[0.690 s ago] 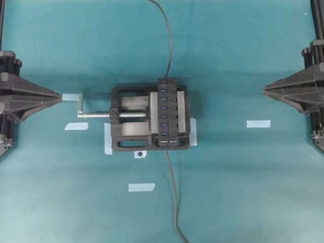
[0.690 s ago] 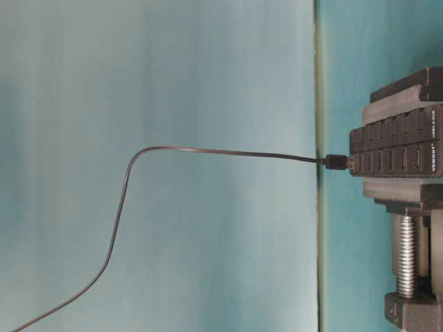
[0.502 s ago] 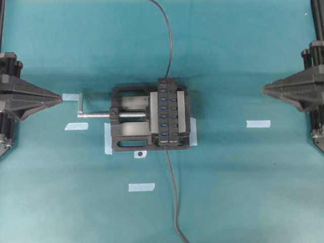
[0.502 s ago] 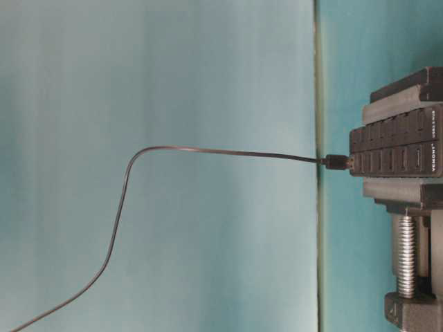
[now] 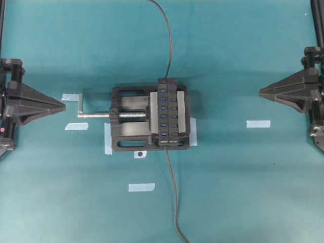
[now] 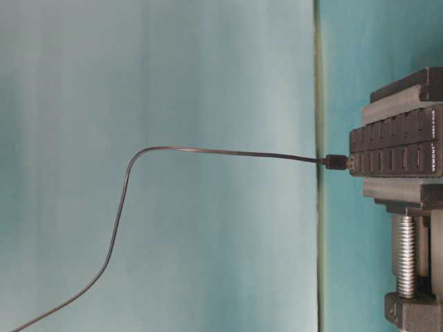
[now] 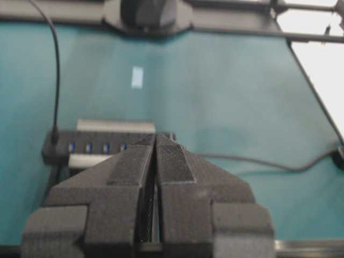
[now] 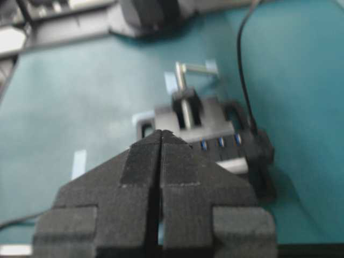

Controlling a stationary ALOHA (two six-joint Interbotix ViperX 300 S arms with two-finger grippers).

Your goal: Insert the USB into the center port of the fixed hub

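So, left gripper (image 5: 62, 105) and right gripper (image 5: 261, 92) both have jaws pressed together, holding nothing, and sit well apart from the long black plastic hub (image 5: 170, 111) clamped in the black vise (image 5: 126, 137). The small black USB plug (image 6: 337, 162) sits against the hub's end, and I can't tell if it's seated there. The blue center port (image 5: 163, 112) looks free. Risks as I see them: the thin dark cable (image 5: 170, 43) dragging the plug askew, or me picking a neighbouring slot.
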